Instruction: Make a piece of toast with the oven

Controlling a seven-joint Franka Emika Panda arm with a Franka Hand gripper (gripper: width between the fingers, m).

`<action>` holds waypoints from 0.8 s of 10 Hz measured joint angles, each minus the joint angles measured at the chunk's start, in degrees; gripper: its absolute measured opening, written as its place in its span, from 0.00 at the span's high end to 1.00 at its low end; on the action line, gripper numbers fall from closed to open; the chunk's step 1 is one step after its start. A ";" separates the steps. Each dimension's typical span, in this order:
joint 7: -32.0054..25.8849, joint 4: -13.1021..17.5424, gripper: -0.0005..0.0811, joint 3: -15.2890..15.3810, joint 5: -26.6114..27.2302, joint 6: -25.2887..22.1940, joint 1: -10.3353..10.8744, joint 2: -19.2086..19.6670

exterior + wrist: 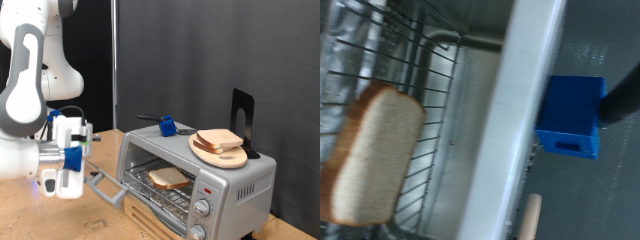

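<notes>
White-and-blue two-finger gripper [62, 160] hangs at the exterior view's left, just off the end of the open glass door [118, 192] — fingers not clear, can't tell if spread or pressed together, nothing seen between them. Door's dropped partway down, handle bar out front nr the gripper. Behind it, the small silver metal toaster oven [240, 188], two round knobs at the front right w/ a red mark above. Inside on the wire rack [440, 120]: square slice of pale bread w/ tan crust [168, 178], lying flat; wrist view shows it too, on the rack bars. Up top of the oven, round light-wood plate [222, 154] w/ two similar slices, stacked. Small blue block [167, 127] on the roof beside it, black stand [241, 118] behind.
</notes>
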 joint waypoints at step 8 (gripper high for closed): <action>6.19 -6.03 0.01 6.82 3.86 5.59 5.16 -11.04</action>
